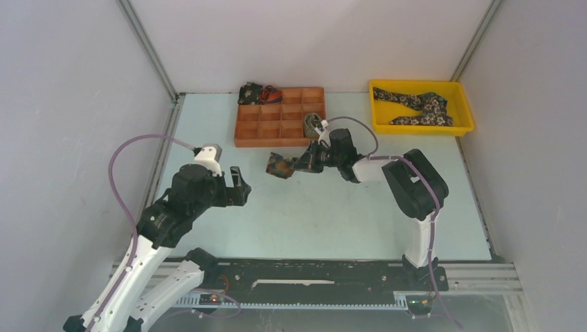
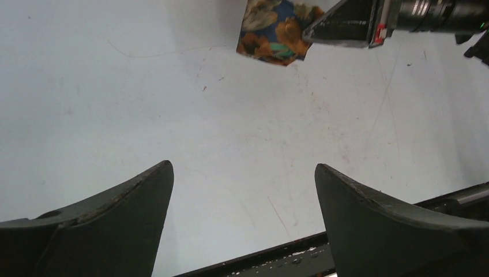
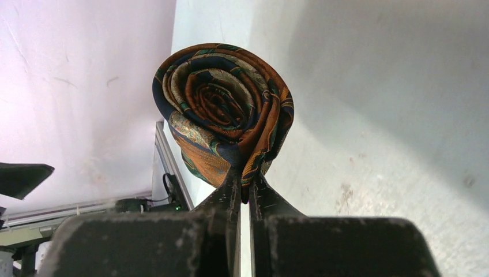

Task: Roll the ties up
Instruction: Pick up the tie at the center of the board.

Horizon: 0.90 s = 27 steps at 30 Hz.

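My right gripper (image 1: 299, 164) is shut on the outer layers of a rolled rust, orange and navy patterned tie (image 1: 280, 166), holding it low over the table just in front of the orange tray. In the right wrist view the coil (image 3: 222, 109) sits just past my closed gripper (image 3: 245, 184). My left gripper (image 1: 239, 187) is open and empty, to the left of the coil. In its wrist view (image 2: 242, 184) the coil (image 2: 277, 29) shows far ahead. A dark floral tie (image 1: 415, 104) lies unrolled in the yellow bin.
An orange compartment tray (image 1: 277, 143) stands at the back centre with an olive coil (image 1: 313, 124) in a right cell and a dark coil (image 1: 253, 92) at its far left corner. The yellow bin (image 1: 422, 130) is at the back right. Walls enclose both sides.
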### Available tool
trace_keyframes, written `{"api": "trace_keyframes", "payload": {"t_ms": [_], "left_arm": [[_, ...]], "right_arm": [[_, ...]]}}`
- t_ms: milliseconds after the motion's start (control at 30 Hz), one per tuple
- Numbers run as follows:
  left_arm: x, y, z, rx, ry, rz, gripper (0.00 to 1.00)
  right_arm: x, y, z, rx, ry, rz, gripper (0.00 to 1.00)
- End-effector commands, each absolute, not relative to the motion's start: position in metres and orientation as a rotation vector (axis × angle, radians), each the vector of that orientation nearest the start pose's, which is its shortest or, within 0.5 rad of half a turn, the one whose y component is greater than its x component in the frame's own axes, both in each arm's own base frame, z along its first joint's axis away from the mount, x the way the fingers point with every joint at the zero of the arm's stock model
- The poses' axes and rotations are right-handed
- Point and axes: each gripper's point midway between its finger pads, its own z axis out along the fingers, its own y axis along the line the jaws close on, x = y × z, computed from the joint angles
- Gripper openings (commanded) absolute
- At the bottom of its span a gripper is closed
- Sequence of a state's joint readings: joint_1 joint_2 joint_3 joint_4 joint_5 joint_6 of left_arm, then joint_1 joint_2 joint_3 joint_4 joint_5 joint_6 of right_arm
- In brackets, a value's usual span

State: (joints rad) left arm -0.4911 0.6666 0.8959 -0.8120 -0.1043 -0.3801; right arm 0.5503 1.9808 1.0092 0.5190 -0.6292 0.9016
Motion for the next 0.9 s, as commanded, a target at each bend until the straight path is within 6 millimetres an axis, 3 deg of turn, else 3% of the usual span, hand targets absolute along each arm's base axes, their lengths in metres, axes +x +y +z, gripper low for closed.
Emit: {"api": "trace_keyframes", "payload": {"t_ms": [0, 333, 600, 867], "left_arm": [[0.196, -0.091, 0.23, 0.074, 2.131, -0.34, 1.0], [0.197, -0.055, 0.234, -0.113, 2.015, -0.208, 1.0], [0.195, -0.042, 0.221, -0.185, 1.938, -0.192, 1.0], [0.194, -0.04, 0.222, -0.174, 1.904, -0.197, 1.0]], "right_arm": [[0.37, 0.36, 0.139, -0.152, 2.148, 1.476, 0.0], [0.426, 0.348, 0.165, -0.149, 2.156, 1.311, 0.0], [0.465, 0.339, 0.162, -0.113, 2.223, 1.082, 0.0], [0.491, 0.332, 0.154, -0.105, 2.258, 0.885, 0.0]]}}
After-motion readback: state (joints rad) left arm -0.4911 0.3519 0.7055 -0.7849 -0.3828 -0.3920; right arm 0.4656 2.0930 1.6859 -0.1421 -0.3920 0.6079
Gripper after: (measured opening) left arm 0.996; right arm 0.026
